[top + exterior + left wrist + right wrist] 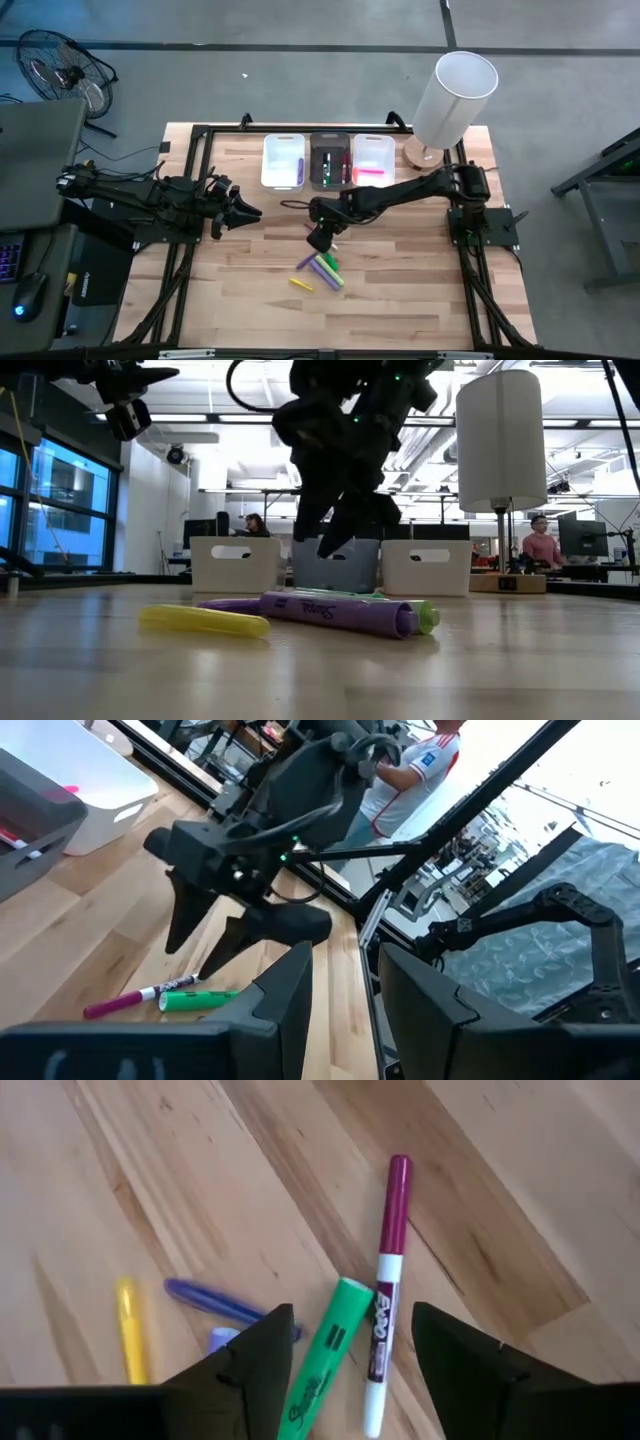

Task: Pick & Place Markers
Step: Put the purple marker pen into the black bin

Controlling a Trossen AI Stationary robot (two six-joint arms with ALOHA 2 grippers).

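Several markers lie loose on the wooden table near its middle: a green highlighter point(322, 1365), a magenta-capped white marker point(384, 1295), a purple one point(335, 613) and a yellow one point(301, 284). My right gripper point(322, 243) hangs open just above them, tilted down, its fingers on either side of the green highlighter and the white marker without touching them. My left gripper point(240, 212) waits open at the table's left, held high and level, with nothing between its fingers.
Three bins stand in a row at the far edge: a white one point(283, 160), a dark one point(330, 160) and a white one point(373, 158), each with markers inside. A white lamp point(455, 95) stands at the far right corner. Bare wood lies near the front.
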